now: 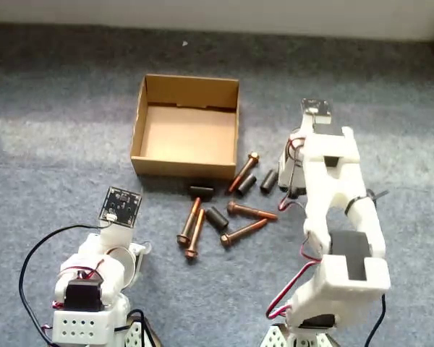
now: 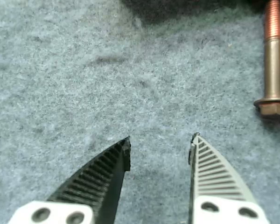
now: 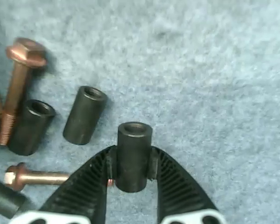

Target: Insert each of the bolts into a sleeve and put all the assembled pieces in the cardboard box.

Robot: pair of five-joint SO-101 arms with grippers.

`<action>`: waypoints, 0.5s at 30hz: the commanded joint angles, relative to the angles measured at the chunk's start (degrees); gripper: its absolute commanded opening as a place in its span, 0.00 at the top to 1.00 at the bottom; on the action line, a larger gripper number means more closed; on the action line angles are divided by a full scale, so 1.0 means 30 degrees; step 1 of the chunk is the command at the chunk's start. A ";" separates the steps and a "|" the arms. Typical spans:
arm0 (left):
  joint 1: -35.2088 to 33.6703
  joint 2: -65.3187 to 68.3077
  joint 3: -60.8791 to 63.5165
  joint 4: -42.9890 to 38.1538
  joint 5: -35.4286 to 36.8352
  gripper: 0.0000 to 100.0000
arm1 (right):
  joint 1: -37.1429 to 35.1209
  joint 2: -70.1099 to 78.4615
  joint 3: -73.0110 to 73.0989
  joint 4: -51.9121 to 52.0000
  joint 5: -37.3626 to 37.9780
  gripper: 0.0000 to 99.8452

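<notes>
Grey felt-like carpet (image 1: 65, 94) across whole surface; pale strip (image 1: 217, 13) along far edge.

Worktop (image 1: 72, 108): mottled blue-grey felt. Cardboard box (image 1: 184, 165): plain tan-brown. Bolts (image 1: 248, 211): coppery, reddish on the threads. Each sleeve (image 3: 133, 156): matt black. Both arms (image 1: 325, 195): white shells, black motors, red and black wires. Left jaws ribbed, one black, one grey

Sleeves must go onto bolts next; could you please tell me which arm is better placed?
Right, probably: the right pincer is shut on a sleeve, with a bolt lying just beside it. The left pincer is open and empty over carpet.
</notes>
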 commanded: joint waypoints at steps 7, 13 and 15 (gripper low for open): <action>-0.0044 -0.0044 0.0366 0.0059 -0.0176 0.78 | 0.0308 -0.9363 0.6256 -0.1451 0.0205 1.00; -0.0073 -0.0044 0.0044 0.0029 -0.0176 0.78 | 0.0923 -1.2674 1.1502 -0.5055 0.0088 1.00; -0.0073 -0.0044 -0.0249 0.0147 -0.0176 0.78 | 0.1333 -1.3231 1.2498 -0.5758 0.0029 1.00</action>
